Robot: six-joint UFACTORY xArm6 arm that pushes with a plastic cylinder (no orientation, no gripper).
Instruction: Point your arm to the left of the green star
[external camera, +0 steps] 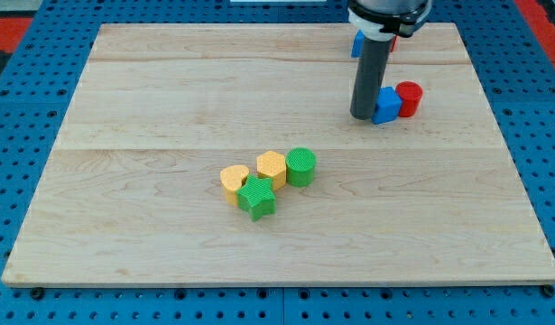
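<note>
My tip (364, 117) rested on the worktop (151, 108), touching a blue block (386, 105) with a red cylinder (409, 98) just beyond. The end effector was a bare rod with nothing to open or close. The green star (257, 198) lay well below-left, against a yellow heart (233, 181), yellow hexagon (272, 167) and green cylinder (300, 166).

Blue block (357, 42) slightly hidden behind rod; arm cut off at view's top.
</note>
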